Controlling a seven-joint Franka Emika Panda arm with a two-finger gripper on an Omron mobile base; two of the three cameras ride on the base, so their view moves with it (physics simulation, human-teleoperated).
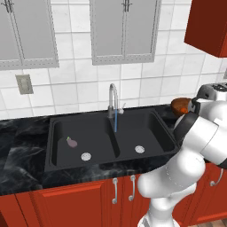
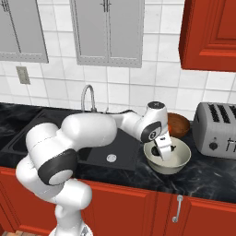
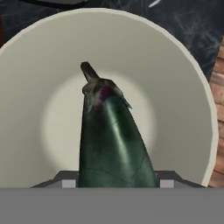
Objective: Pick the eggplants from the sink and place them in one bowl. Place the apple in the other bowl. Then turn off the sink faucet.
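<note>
Over the pale bowl [image 2: 182, 159], tool [image 2: 164, 151] grips the dark eggplant [image 3: 111, 140]; purple eggplant [image 1: 72, 142] in sink [image 1: 146, 122].

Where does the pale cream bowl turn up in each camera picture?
Right base view: pale bowl sits right of centre on the counter, left of the toaster.
Hand view: its inside spreads behind everything.
Shared landmark: the dark eggplant over it.
</note>
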